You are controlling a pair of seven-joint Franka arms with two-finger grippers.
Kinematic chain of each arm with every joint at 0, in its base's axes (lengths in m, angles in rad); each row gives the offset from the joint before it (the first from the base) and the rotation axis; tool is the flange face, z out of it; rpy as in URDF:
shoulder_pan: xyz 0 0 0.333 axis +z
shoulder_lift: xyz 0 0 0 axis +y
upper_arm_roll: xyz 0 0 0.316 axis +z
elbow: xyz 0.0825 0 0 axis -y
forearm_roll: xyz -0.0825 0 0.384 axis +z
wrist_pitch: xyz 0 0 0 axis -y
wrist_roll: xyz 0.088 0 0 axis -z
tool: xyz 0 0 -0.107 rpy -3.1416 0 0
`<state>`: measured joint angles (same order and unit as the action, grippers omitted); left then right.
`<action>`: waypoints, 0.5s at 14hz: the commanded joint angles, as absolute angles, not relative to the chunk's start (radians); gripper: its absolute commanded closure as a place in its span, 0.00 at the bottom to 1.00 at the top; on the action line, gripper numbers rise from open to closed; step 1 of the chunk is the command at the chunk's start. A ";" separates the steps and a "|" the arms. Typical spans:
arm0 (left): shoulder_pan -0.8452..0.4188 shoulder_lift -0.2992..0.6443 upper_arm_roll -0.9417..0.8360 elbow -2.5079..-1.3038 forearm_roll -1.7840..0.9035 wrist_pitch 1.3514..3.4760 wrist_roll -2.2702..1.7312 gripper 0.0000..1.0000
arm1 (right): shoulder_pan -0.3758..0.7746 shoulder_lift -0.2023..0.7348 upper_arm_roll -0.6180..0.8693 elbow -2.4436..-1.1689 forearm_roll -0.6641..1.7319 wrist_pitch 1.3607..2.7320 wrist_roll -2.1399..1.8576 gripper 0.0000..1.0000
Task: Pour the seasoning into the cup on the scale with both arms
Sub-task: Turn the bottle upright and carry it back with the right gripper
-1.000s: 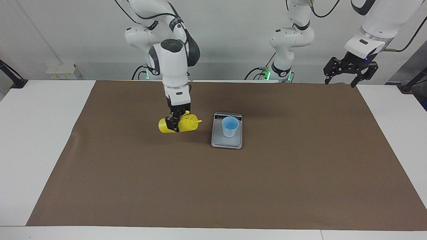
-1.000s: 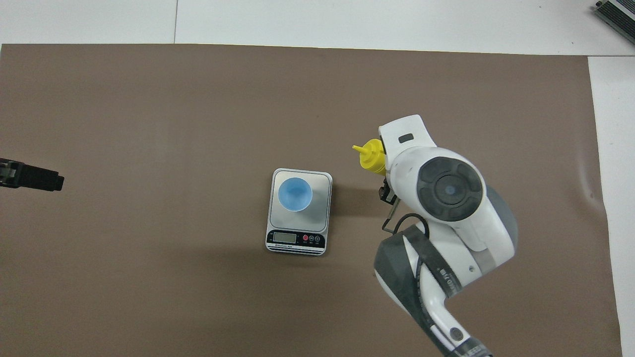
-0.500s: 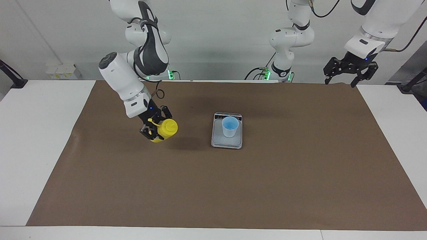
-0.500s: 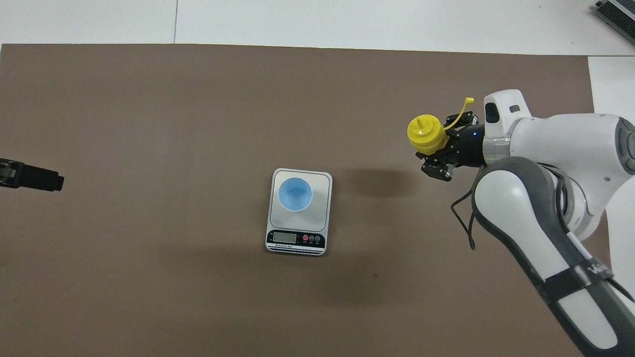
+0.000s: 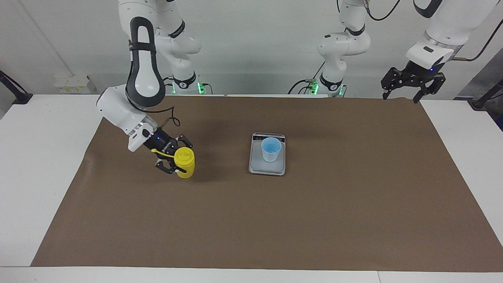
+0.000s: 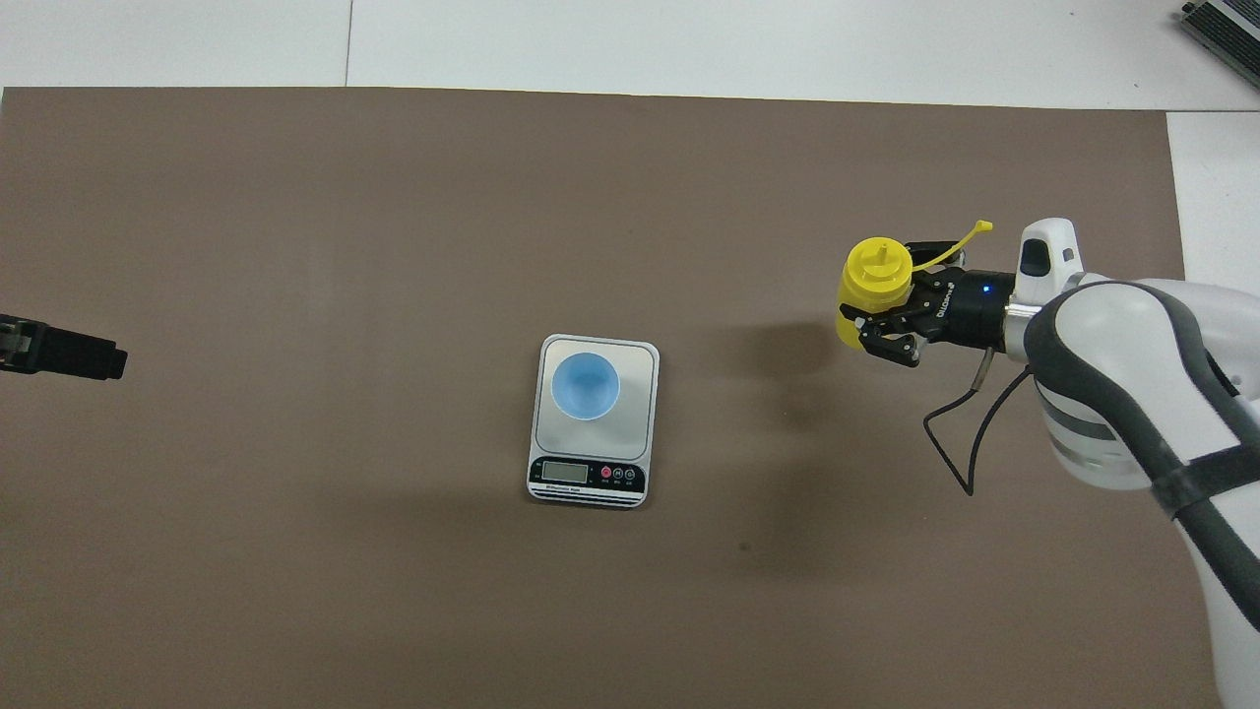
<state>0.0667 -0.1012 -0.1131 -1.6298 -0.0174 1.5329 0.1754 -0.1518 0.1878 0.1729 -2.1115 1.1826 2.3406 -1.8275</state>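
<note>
Upright yellow seasoning (image 5: 184, 162), strap loose

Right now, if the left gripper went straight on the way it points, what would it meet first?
Probably the brown mat: the open left gripper points down near its edge at the left arm's end, though depth is unclear.

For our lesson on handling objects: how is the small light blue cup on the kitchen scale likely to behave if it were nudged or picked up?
The light blue cup looks thin-walled and empty, so it is probably very light and may flex if squeezed. It tapers to a narrow base on the kitchen scale, so a nudge near the rim could tip it. On that smooth weighing plate, a low push might slide it instead.
</note>
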 commanded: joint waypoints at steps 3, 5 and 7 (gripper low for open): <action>0.071 -0.121 -0.114 -1.646 -0.005 1.522 0.178 0.00 | -0.187 0.244 0.184 -2.134 1.396 2.313 -2.084 0.96; 0.071 -0.121 -0.114 -1.646 -0.005 1.522 0.178 0.00 | -0.201 0.252 0.186 -2.137 1.402 2.292 -2.095 0.34; 0.071 -0.121 -0.114 -1.646 -0.005 1.522 0.178 0.00 | -0.204 0.252 0.186 -2.135 1.405 2.287 -2.095 0.00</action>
